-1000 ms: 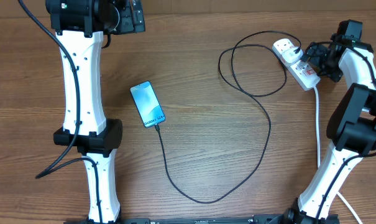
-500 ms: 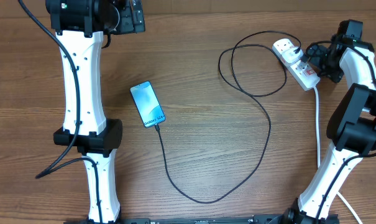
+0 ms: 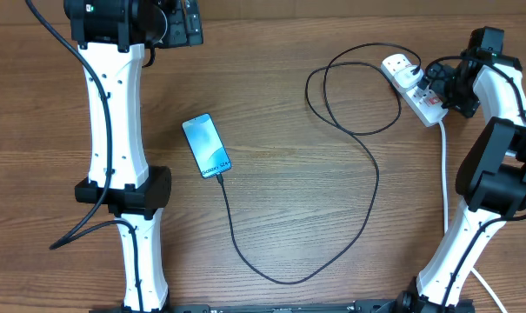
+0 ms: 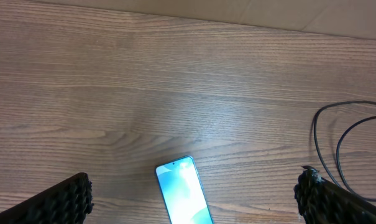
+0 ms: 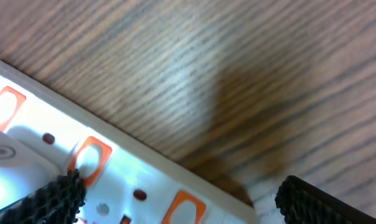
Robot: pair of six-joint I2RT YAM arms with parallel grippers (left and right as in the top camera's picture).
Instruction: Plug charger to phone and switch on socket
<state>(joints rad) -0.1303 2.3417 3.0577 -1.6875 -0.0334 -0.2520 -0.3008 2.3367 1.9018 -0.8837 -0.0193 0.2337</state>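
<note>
Over wood-grain table (image 3: 280, 191): left fingers (image 4: 69, 199) apart; right fingers (image 5: 51, 199) apart above socket (image 5: 132, 171).

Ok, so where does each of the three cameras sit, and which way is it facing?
Overhead: above the table, facing straight down on phone, charger and socket; both arms show.
Left wrist: on the left arm, angled down at the phone's top end; left fingertips at the lower corners.
Right wrist: close over the socket's red switches; right fingertips at the lower corners.
Shared: overhead and left wrist both catch phone and charger.
</note>
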